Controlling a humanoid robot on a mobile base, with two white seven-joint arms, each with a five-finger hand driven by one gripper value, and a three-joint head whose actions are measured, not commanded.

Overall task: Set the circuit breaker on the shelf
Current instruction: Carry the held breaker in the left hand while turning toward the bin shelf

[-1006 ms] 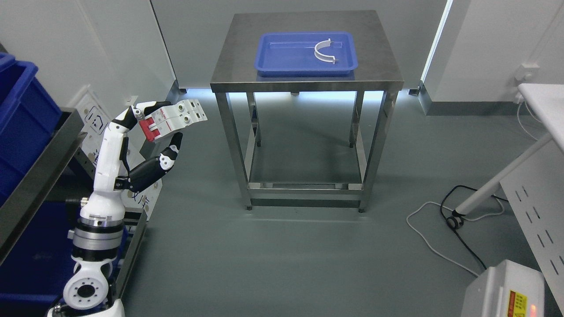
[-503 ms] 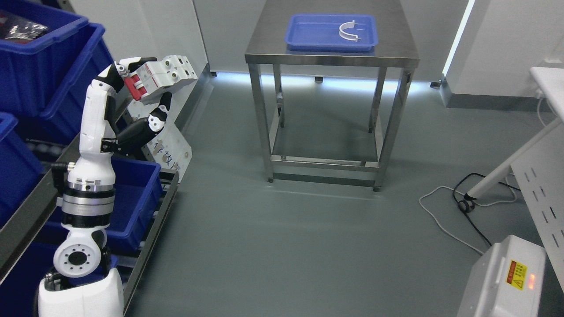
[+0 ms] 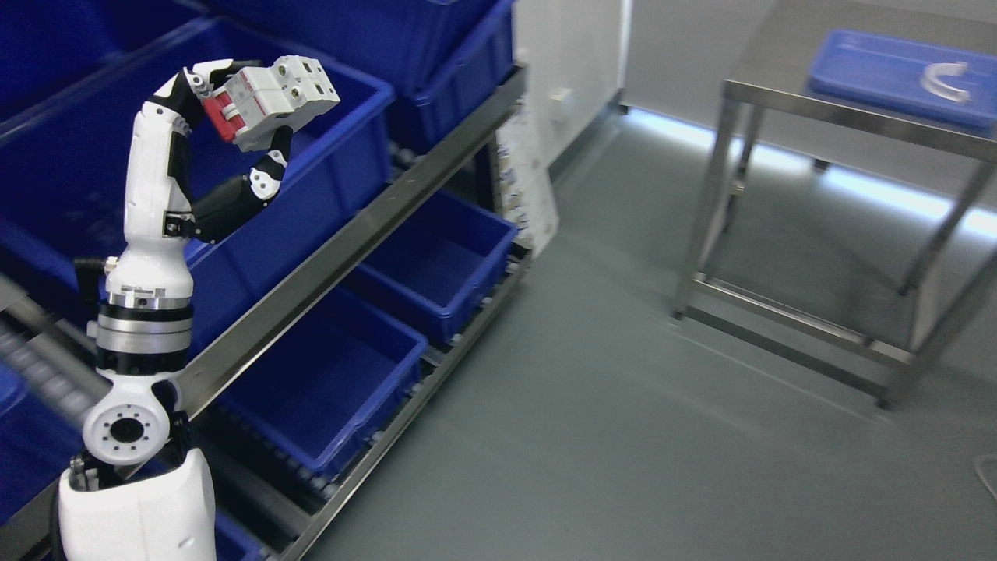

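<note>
Breaker is a white block with a red switch face and round screw holes on its top side, tilted, held up in the left robot hand, whose fingers clasp it from above and below. It hangs in the air over a large blue bin on the upper level of the shelf, not touching it. The shelf is a slanted steel rack; more blue bins sit on its lower level. Floor is plain grey-green. At right stands a steel surface carrying a blue tray with a white curved part in it, somewhat blurred.
</note>
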